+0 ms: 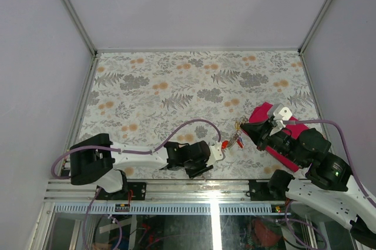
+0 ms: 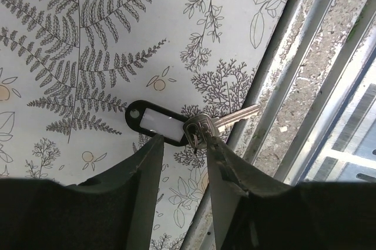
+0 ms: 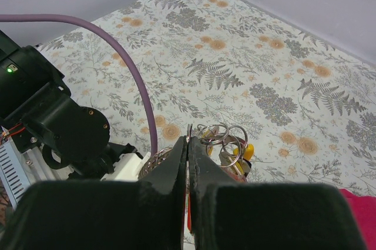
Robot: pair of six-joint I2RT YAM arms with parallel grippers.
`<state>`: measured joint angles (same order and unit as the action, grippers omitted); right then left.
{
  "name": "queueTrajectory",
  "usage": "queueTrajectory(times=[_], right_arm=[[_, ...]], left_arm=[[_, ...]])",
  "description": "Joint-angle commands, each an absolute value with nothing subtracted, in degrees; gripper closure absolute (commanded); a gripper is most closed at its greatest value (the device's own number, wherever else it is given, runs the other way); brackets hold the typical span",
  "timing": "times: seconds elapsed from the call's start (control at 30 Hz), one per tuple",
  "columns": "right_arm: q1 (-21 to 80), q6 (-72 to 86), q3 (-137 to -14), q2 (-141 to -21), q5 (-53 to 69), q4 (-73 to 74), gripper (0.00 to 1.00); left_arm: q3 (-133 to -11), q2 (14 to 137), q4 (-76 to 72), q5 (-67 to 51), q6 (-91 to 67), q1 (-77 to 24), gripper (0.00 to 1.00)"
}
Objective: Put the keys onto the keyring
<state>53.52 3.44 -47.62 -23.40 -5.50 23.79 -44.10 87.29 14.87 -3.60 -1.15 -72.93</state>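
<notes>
In the left wrist view a silvery key [image 2: 230, 122] with a black tag [image 2: 154, 122] lies on the patterned table, close to its near edge. My left gripper [image 2: 183, 147] stands open around it, and the key's head sits just at the tip of the right finger [image 2: 222, 165]. My right gripper [image 3: 189, 144] is shut on the thin edge of the keyring [image 3: 189, 129]. Several silvery rings [image 3: 226, 137] and keys with yellow [image 3: 248, 152] and red heads hang beside it. From above, that bunch [image 1: 236, 139] hangs between the left gripper [image 1: 218, 151] and the right gripper [image 1: 248, 129].
A magenta cloth [image 1: 296, 127] lies under the right arm. The metal rail [image 2: 288, 79] of the table's near edge runs just right of the black-tagged key. A purple cable [image 3: 126, 67] arcs over the left arm [image 3: 56, 120], close to the bunch.
</notes>
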Motion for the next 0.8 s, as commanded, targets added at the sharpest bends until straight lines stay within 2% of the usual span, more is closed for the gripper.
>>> queueTrajectory(times=[0.0, 0.33, 0.57, 0.77], right_arm=[[53.6, 3.5, -49.7, -22.9, -5.5, 19.7, 1.0], [53.6, 3.8, -49.0, -23.2, -4.9, 19.1, 1.0], [53.6, 4.0, -48.9, -23.2, -4.7, 19.0, 1.0], [53.5, 3.8, -49.4, -23.1, -4.5, 19.8, 1.0]], left_arm=[[-46.1, 87.2, 17.0, -1.4, 0.5, -73.4, 0.64], [-45.9, 87.5, 18.1, -2.2, 1.2, -73.5, 0.71], [-46.2, 87.6, 17.7, -0.9, 1.3, -73.6, 0.89], [-44.7, 85.2, 14.5, -0.2, 0.5, -73.5, 1.0]])
